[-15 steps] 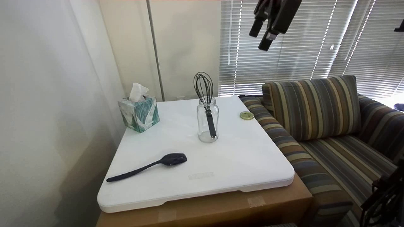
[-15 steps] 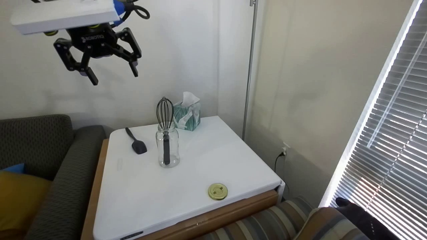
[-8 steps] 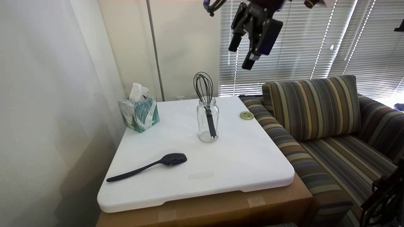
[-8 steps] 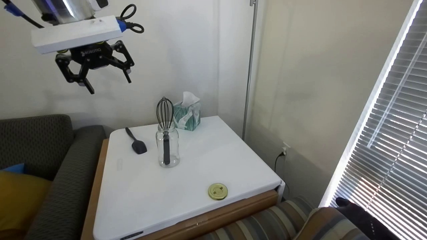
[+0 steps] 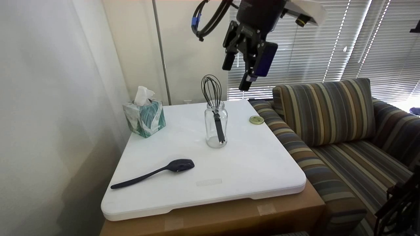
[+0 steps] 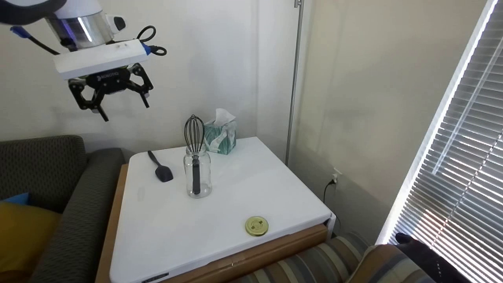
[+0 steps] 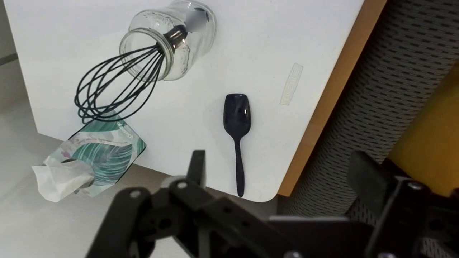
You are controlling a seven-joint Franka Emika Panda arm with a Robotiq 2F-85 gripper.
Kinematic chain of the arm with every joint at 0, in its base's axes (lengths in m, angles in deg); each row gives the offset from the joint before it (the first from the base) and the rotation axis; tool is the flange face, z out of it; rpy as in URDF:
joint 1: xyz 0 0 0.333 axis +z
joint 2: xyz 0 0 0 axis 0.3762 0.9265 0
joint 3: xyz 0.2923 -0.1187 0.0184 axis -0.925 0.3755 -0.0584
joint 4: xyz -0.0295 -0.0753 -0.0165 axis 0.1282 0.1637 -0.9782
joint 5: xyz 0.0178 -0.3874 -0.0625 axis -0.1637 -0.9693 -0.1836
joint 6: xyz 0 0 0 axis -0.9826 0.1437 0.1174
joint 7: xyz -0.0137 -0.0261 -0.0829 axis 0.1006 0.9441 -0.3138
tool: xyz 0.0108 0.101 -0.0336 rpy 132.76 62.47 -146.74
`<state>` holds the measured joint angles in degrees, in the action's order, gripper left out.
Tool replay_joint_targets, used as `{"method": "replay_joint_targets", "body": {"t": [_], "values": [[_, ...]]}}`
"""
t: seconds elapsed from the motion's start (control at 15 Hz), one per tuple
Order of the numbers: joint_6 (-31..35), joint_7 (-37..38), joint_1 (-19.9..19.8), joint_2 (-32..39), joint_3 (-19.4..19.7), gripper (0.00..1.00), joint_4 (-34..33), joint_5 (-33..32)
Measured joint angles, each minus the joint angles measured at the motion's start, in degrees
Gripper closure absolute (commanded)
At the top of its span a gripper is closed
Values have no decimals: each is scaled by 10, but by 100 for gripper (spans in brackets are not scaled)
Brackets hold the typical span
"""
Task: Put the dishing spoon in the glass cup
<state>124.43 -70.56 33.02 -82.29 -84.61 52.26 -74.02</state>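
Note:
The black dishing spoon (image 5: 179,165) lies flat on the white table, seen in both exterior views and the wrist view; its handle (image 7: 240,168) points to the table's corner. The glass cup (image 6: 204,177), a clear jar, stands upright on the table with a dark wire whisk (image 6: 194,133) inside, wires up. My gripper (image 6: 126,113) hangs in the air well above the tabletop, its jaws wide apart with nothing between them. In the wrist view the spoon shows beyond the gripper (image 7: 278,154), nearer the left finger (image 7: 196,168). The whisk's wires lean out over the cup's rim.
A teal tissue box (image 5: 144,118) stands by the wall side of the table (image 5: 249,164). A gold lid (image 6: 256,226) lies near another edge. A striped armchair (image 5: 325,114) and a dark patterned sofa (image 6: 43,165) adjoin the table. A thin metal pole (image 6: 294,86) rises behind it.
My gripper has come down and, in an exterior view, moved left toward the space above the table. It has stayed open throughout. Spoon, cup and whisk have not moved.

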Motion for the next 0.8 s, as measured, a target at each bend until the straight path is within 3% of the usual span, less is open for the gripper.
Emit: {"method": "replay_joint_targets", "body": {"t": [0.33,0.8], "values": [[2,2,-6,57,-11,0,-29,-12],[4,16,-17,64,-13,0,-34,-25]]}}
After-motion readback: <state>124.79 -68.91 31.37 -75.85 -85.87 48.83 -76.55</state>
